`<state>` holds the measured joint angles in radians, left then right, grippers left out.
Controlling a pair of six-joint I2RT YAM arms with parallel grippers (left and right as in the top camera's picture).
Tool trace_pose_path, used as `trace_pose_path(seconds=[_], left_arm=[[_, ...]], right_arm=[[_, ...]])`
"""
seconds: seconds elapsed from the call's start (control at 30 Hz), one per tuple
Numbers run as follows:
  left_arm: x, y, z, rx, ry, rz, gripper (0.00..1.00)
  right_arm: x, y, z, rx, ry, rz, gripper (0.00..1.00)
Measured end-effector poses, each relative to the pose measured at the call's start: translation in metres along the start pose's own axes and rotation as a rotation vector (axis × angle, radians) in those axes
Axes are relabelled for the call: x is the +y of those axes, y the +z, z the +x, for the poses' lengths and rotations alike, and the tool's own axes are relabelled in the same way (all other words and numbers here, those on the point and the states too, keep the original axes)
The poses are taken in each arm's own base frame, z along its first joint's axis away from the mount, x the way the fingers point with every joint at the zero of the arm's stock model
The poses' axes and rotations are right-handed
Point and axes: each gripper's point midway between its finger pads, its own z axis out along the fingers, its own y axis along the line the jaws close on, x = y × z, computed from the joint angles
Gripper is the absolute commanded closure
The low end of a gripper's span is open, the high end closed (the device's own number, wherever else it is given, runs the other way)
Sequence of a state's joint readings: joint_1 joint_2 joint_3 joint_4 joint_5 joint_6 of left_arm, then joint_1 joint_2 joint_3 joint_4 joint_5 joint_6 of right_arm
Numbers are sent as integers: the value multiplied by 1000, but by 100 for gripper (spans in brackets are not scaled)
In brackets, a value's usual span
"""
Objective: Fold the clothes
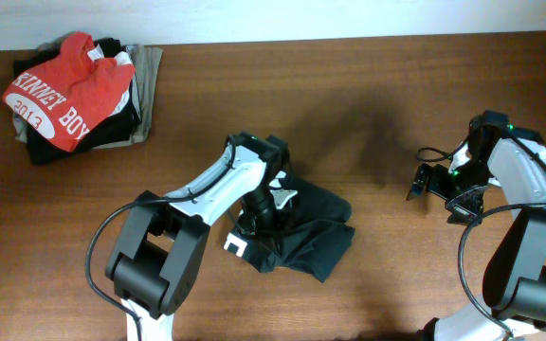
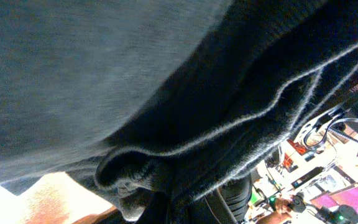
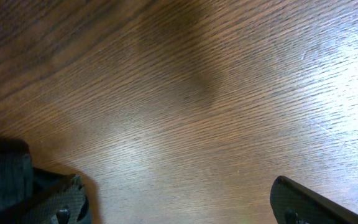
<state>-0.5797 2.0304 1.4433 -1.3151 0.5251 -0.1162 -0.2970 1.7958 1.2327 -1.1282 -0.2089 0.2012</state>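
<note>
The black T-shirt [image 1: 311, 232] lies crumpled in a heap at the front middle of the table, a bit of white lettering showing at its left edge. My left gripper [image 1: 257, 213] is pressed into the heap's left side and is shut on the cloth. In the left wrist view dark cloth with pale hem lines [image 2: 185, 112] fills most of the frame and hides the fingers. My right gripper [image 1: 423, 180] hovers over bare wood at the right, apart from the shirt. Its fingers [image 3: 179, 202] are spread wide with nothing between them.
A pile of folded clothes stands at the back left, topped by a red T-shirt [image 1: 64, 90] with white lettering over a beige garment [image 1: 147, 95]. The brown wooden table [image 1: 368, 104] spans the view; its back edge runs along the top.
</note>
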Motion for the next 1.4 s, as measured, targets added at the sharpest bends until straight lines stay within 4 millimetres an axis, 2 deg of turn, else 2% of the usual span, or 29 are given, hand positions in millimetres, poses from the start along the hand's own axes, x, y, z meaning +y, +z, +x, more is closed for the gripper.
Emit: trace_pose_path(seconds=[0.07,0.13,0.2,0.33,0.4,0.43,0.5,0.53,0.6,0.67,0.73,0.77,0.8,0.83,0.9,0.93,1.0,1.03,1.07,1.13,1.2,1.23,1.33,1.4], left_arm=[[-5,0,2,1,23,6,100],[-21,-2,8,-9,95,32,100],[-34,-3,14,-14,155,33,93],[-57,5,28,-5,289,18,92],[-76,20,28,-17,398,-20,84],[-80,25,28,-23,430,-35,76],[-90,32,24,-52,493,-56,40],[-92,34,24,-54,507,-63,30],[-93,35,19,-69,523,-70,22],[-93,34,15,-84,533,-75,22],[-93,25,16,-74,519,-81,22],[-94,13,15,-75,504,-86,22],[-97,-8,7,-115,494,-88,22],[-96,-35,-2,-165,474,-94,22],[-83,-87,-19,-272,411,-103,22],[-65,-122,-33,-360,356,-101,22],[-24,-157,-47,-444,235,-103,22],[5,-171,-50,-471,143,-114,22],[24,-178,-52,-484,81,-124,22],[58,-188,-54,-498,-22,-146,22],[87,-188,-56,-487,-107,-160,21],[94,-185,-57,-477,-124,-163,21],[112,-163,-63,-422,-160,-187,21],[118,-153,-62,-400,-168,-193,21]], right_arm=[[0,0,0,0,1,0,1],[0,0,0,0,1,0,1],[0,0,0,0,1,0,1],[0,0,0,-1,1,0,1],[0,0,0,0,1,0,1],[0,0,0,0,0,-2,1],[2,0,0,2,1,-14,1],[3,0,0,4,1,-18,1],[5,0,1,6,0,-28,1],[6,0,1,5,0,-34,1],[8,0,1,7,0,-45,1],[10,0,1,10,2,-60,0],[13,0,3,17,2,-79,2],[16,0,4,21,1,-94,8],[26,-4,11,57,-20,-156,13],[33,-9,16,77,-35,-189,14],[42,-16,23,106,-59,-230,15],[46,-17,32,139,-72,-231,15],[52,-18,42,169,-92,-227,14],[74,-14,64,222,-196,-206,15],[102,-4,88,255,-345,-169,15],[120,3,105,272,-437,-145,15],[144,14,132,289,-527,-94,15],[156,21,149,294,-552,-52,27]])
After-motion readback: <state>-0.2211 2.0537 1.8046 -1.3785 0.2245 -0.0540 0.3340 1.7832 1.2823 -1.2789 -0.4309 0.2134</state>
